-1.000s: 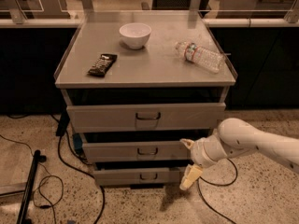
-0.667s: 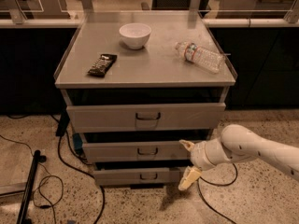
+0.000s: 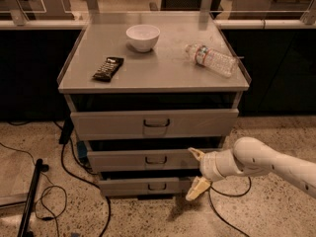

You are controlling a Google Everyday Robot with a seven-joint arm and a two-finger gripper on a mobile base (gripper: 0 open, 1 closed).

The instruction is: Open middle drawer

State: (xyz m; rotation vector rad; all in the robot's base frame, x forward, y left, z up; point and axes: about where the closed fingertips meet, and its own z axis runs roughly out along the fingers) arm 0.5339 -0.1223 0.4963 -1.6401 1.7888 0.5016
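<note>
The middle drawer (image 3: pixel 123 160) is the grey front of medium height in the metal cabinet, with a small dark loop handle (image 3: pixel 156 160) at its centre. It lies between the taller top drawer (image 3: pixel 108 125) and the narrower bottom drawer (image 3: pixel 128 186). My gripper (image 3: pixel 196 172) is open, at the end of the white arm (image 3: pixel 261 163) coming in from the right. One fingertip (image 3: pixel 195 153) is in front of the middle drawer's right end and the other (image 3: pixel 196 189) is by the bottom drawer's right end. It is to the right of the handle and holds nothing.
On the cabinet top (image 3: pixel 163 75) are a white bowl (image 3: pixel 143 36), a dark snack bar (image 3: pixel 108 68) and a plastic bottle (image 3: pixel 211 59) lying on its side. Black cables (image 3: pixel 64 167) and a dark pole (image 3: pixel 30 196) lie on the floor at the left.
The arm has sunk a little and the gripper has shifted slightly left, still open beside the drawers' right end. The drawers have not moved.
</note>
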